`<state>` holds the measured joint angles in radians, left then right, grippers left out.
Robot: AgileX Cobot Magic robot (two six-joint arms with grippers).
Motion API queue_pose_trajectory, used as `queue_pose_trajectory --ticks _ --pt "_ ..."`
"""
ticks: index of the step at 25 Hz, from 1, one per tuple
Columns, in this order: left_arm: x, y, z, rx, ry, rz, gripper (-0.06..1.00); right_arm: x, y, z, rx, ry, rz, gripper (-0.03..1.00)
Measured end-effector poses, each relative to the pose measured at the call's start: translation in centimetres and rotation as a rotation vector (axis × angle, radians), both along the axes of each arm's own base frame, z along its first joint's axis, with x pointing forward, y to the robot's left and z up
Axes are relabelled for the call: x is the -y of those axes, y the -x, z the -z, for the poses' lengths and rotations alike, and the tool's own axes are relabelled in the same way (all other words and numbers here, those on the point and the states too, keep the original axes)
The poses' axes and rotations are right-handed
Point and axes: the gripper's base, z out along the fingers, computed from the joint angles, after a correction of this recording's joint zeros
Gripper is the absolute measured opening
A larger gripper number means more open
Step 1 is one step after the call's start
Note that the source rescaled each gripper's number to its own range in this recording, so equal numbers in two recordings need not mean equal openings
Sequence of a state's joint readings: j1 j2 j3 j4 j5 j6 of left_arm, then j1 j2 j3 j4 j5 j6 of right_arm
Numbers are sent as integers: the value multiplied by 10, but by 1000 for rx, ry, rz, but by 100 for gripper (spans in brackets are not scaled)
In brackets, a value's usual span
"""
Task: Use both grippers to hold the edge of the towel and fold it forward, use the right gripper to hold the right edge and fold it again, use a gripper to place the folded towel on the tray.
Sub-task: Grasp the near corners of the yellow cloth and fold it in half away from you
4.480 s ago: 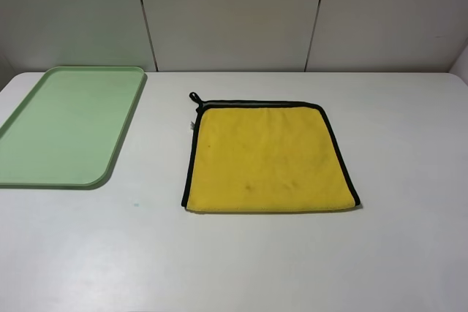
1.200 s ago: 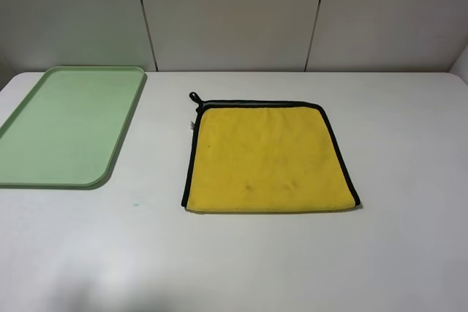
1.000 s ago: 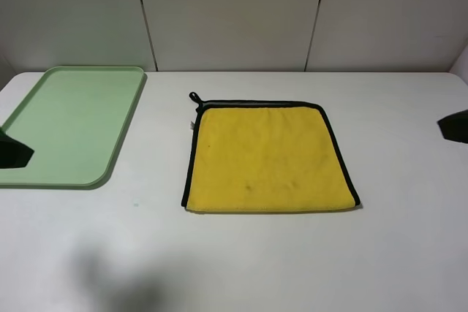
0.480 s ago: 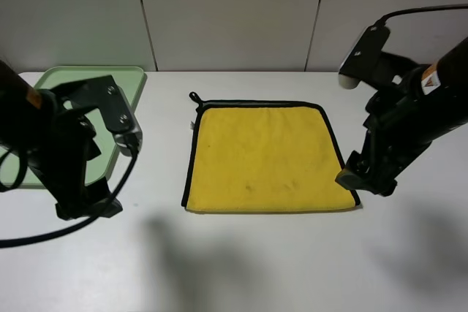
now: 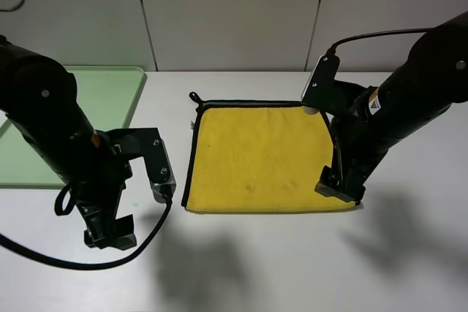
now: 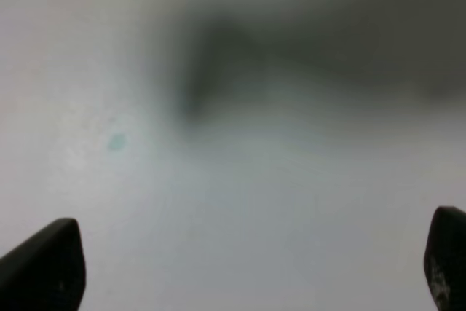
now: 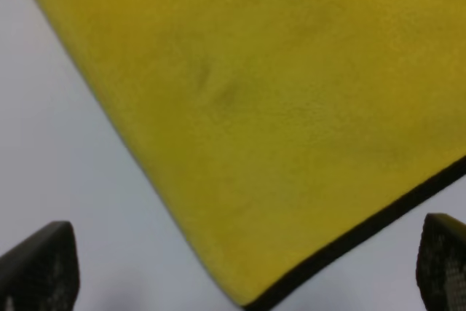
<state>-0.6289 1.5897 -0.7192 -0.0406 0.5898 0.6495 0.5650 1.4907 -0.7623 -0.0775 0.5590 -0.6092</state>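
Tray: pale green, at the far left of the table, partly covered by the left arm, nothing seen on it. Left gripper: jaws spread wide, grasping nothing, low over bare table and apart from the towel's near left corner; its wrist view is badly blurred and shows only its 2 fingertips, white surface and a small teal speck. Towel: flat and already folded once at the table's centre, well apart from the tray, its corner loop at the far left corner. Judged light, soft and limp; it should sag and drag if lifted at 1 point, so the 2 near corners on the firmer black piping look the best holds. Right gripper: jaws equally wide, nothing held, still above the near right corner; the wrist view places that corner between the fingertips, but without contact. Piping along the near edge is not visible, only yellow pile; the right arm hides part of the right border.
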Motion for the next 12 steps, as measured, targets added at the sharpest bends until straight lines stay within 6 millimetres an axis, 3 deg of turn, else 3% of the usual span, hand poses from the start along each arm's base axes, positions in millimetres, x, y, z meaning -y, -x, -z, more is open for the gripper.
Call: queue_pose_trajectory --ticks 5,12 --pt "2 -2 16 -46 -30 18 92 1 -1 2 17 54 -85 100" --pt "2 -2 18 -49 -35 61 91 -3 0 8 -18 37 -133 100"
